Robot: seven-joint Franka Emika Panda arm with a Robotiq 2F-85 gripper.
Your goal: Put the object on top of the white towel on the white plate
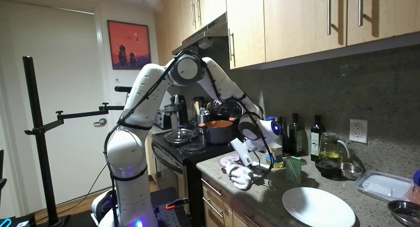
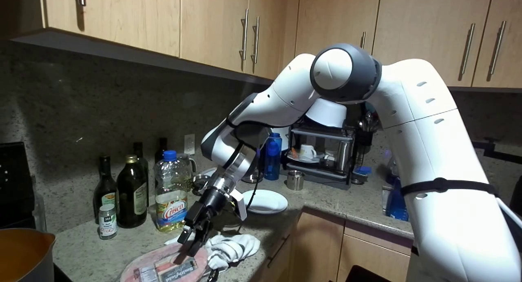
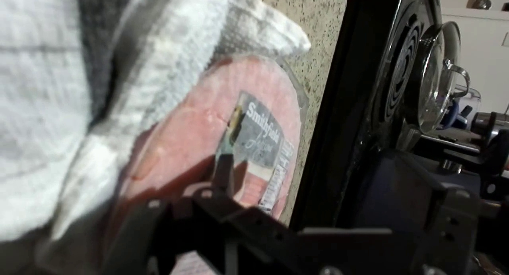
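Observation:
A flat pink Smithfield meat package [image 2: 136, 269] lies on the counter beside the stove, against the rumpled white towel [image 2: 234, 248]. In the wrist view the package [image 3: 274, 84] fills the middle and the towel [image 3: 179, 40] covers the upper left; I cannot tell how much towel is under it. My gripper [image 2: 189, 245] points down over the package, its fingers apart with nothing between them. One dark finger [image 3: 224, 171] shows over the label; the other is hard to make out. The white plate [image 1: 318, 205] [image 2: 267, 202] stands further along the counter, and also shows behind the gripper.
A green box [image 1: 293, 169] stands between towel and plate. A Crisco oil bottle [image 2: 171, 196] and dark bottles [image 2: 132, 192] stand along the back wall. The black stove [image 3: 338, 120] with an orange-lined pot [image 1: 219, 132] borders the package. A plastic container [image 1: 384, 184] lies beyond the plate.

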